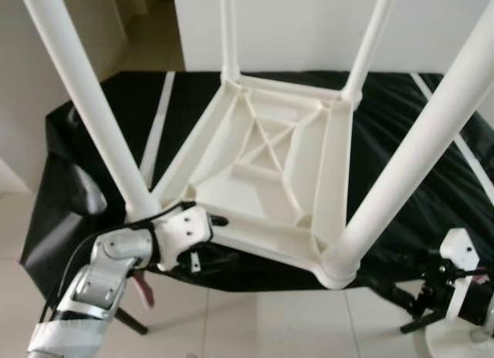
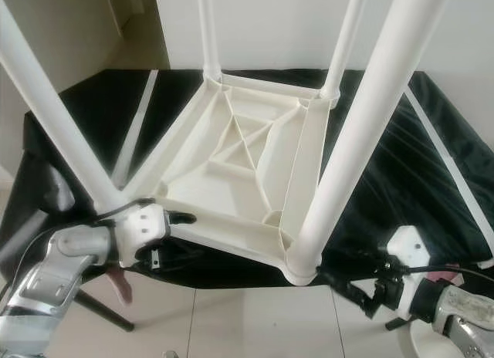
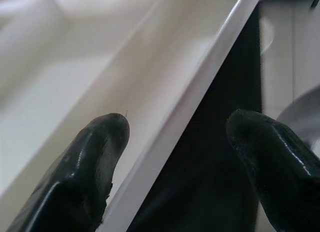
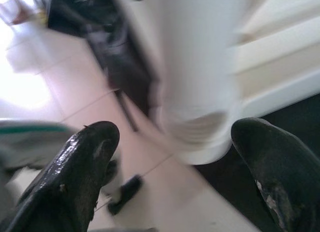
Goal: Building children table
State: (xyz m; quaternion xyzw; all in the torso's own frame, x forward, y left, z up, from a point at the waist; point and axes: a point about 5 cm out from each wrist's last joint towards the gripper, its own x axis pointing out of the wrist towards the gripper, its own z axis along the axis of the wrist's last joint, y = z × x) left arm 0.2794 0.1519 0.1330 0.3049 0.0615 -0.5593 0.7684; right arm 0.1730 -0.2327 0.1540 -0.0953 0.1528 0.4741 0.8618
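Note:
A white plastic children's table [image 1: 270, 157] lies upside down on a black-covered surface [image 1: 409, 119], its four round legs pointing up. My left gripper [image 1: 212, 236] is at the near-left corner, beside the base of the near-left leg [image 1: 85, 88]. It is open, with the tabletop's rim [image 3: 200, 92] passing between its two fingers [image 3: 100, 157] and a gap on each side. My right gripper [image 2: 363, 292] hangs low at the near right, open, facing the base of the near-right leg [image 4: 195, 67] without touching it.
The black cover's near edge hangs over pale floor tiles [image 1: 255, 319]. A black stand leg [image 1: 131, 321] slants under the left corner. A white round object [image 1: 463, 342] sits on the floor at the lower right. A white wall [image 1: 309, 26] rises behind.

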